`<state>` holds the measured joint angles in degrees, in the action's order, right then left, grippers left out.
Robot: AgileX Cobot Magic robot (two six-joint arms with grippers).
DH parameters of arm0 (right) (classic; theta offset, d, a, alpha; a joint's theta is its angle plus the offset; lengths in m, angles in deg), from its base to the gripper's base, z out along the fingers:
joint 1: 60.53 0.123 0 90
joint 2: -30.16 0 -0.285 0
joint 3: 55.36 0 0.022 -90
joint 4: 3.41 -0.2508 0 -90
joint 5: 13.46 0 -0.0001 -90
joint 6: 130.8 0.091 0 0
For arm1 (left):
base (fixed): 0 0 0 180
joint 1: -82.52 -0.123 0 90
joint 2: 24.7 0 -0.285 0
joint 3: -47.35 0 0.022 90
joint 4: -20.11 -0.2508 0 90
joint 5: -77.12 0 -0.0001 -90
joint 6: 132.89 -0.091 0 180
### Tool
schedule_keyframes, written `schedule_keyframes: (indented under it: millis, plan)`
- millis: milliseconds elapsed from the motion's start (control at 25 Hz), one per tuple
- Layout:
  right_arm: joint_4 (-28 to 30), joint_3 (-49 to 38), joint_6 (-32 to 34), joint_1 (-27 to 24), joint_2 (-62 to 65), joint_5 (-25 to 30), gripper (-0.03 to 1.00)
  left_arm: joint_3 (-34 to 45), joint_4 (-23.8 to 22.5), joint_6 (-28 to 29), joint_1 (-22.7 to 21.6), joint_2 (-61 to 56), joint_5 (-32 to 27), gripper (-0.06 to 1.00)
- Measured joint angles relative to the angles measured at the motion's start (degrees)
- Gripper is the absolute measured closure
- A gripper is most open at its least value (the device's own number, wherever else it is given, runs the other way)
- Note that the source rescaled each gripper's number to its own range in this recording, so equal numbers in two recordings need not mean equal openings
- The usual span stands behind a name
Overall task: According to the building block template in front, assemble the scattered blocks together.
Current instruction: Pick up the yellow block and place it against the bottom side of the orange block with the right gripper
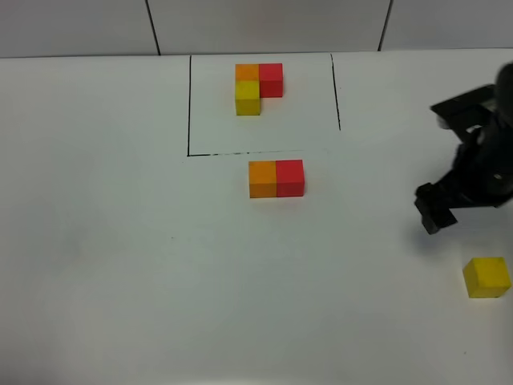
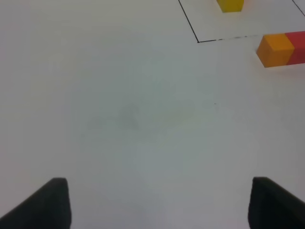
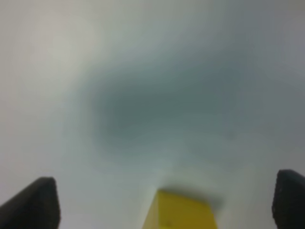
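Note:
The building block template (image 1: 257,87) is an L of orange, red and yellow cubes inside thin black lines at the far middle of the table. Its yellow cube shows in the left wrist view (image 2: 230,5). Of the scattered blocks, the orange cube (image 1: 262,178) and the red cube (image 1: 290,177) sit side by side, touching, just in front of the frame. The yellow cube (image 1: 486,277) lies alone at the near right. My right gripper (image 1: 438,210) hovers open to its far left, apart from it. In the right wrist view the yellow cube (image 3: 181,212) lies between the open right gripper's (image 3: 167,200) fingers. My left gripper (image 2: 159,205) is open and empty over bare table.
The white table (image 1: 144,257) ends at a back wall (image 1: 264,24). The black frame line's corner (image 2: 198,41) and the orange and red pair (image 2: 281,49) show in the left wrist view. The left arm is out of the exterior view.

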<state>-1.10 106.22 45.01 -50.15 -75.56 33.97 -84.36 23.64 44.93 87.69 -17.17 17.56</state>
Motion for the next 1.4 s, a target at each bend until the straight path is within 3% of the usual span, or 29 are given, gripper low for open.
schedule_keyframes:
  millis: [120, 240, 600, 800, 960, 1040, 1120, 1280, 1400]
  plan:
    - [-0.09, -10.52, 9.13, -2.6, 7.14, -5.32, 0.13, 0.0, 0.0, 0.0, 0.0, 0.0, 0.0, 0.24]
    - [-0.19, -17.57, 12.86, -3.16, 10.54, -7.8, 0.13, 0.0, 0.0, 0.0, 0.0, 0.0, 0.0, 0.24]
    - [-0.86, -22.19, 15.05, -4.21, 7.0, -17.53, 0.14, 0.0, 0.0, 0.0, 0.0, 0.0, 0.0, 0.24]
    - [-1.89, -22.19, 13.39, -6.41, 3.01, -19.27, 0.2, 0.0, 0.0, 0.0, 0.0, 0.0, 0.0, 0.24]
    - [-2.31, -22.19, 12.52, -6.61, 2.81, -19.34, 0.42, 0.0, 0.0, 0.0, 0.0, 0.0, 0.0, 0.24]
    - [-2.31, -22.19, 12.52, -6.61, 2.81, -19.04, 0.65, 0.0, 0.0, 0.0, 0.0, 0.0, 0.0, 0.24]
    - [-3.02, -22.19, 12.5, -6.61, 2.81, -18.37, 0.97, 0.0, 0.0, 0.0, 0.0, 0.0, 0.0, 0.24]
    - [-5.34, -22.14, 12.51, -5.03, 3.1, -17.7, 0.95, 0.0, 0.0, 0.0, 0.0, 0.0, 0.0, 0.24]
    - [-6.01, -19.87, 15.49, -0.08, 3.81, -15.74, 0.95, 0.0, 0.0, 0.0, 0.0, 0.0, 0.0, 0.24]
